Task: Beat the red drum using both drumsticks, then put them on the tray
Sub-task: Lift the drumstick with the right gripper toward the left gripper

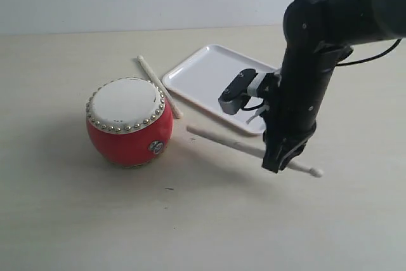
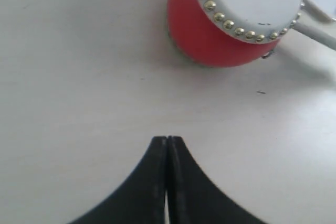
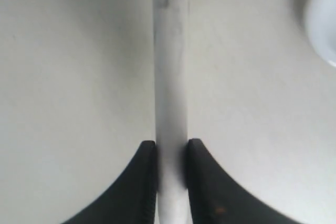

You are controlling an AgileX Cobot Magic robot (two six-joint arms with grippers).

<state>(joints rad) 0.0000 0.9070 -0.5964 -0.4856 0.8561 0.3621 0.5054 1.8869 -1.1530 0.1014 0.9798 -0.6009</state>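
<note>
The red drum (image 1: 130,122) stands left of centre on the table, cream skin up; the left wrist view shows it (image 2: 226,35) ahead of my left gripper (image 2: 167,140), which is shut with nothing in it and is out of the exterior view. My right gripper (image 1: 283,157) is shut on one drumstick (image 1: 231,140), held low over the table in front of the tray (image 1: 209,74); the stick (image 3: 170,66) runs straight out between its fingers. The other drumstick (image 1: 157,83) lies on the table behind the drum, between drum and tray, and shows too in the left wrist view (image 2: 320,34).
The black right arm (image 1: 317,49) reaches down over the tray's right end and hides part of it. A corner of the white tray (image 3: 325,19) shows in the right wrist view. Pale tabletop (image 1: 76,220) stretches in front of the drum.
</note>
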